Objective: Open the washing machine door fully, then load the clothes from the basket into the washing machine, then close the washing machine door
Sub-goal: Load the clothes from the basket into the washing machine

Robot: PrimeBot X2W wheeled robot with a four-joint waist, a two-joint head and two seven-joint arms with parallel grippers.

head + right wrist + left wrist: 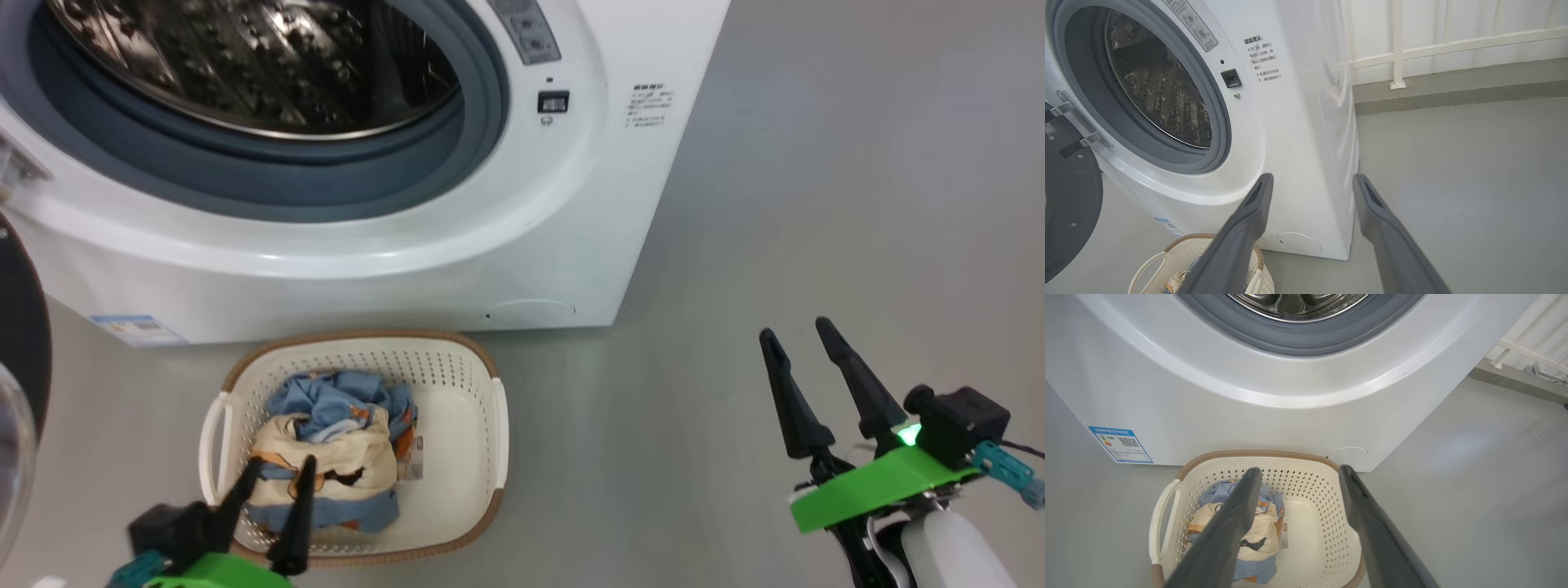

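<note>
The washing machine (522, 237) stands with its steel drum (245, 57) exposed. Its door (20, 343) hangs swung open at the left, also seen as a black ring (1069, 204) in the right wrist view. On the floor in front sits the basket (482, 425), holding the clothes (343, 457), a light blue and cream bundle. My left gripper (282, 465) hovers open over the bundle's near side; in the left wrist view the clothes (1265, 535) lie past the left gripper (1300, 471). My right gripper (796, 331) is open over bare floor, to the right of the machine.
Grey floor (816, 204) spreads to the right of the machine. A white railing (1396, 49) and a low grey kerb run along the wall behind. A blue energy label (1120, 444) marks the machine's lower left front.
</note>
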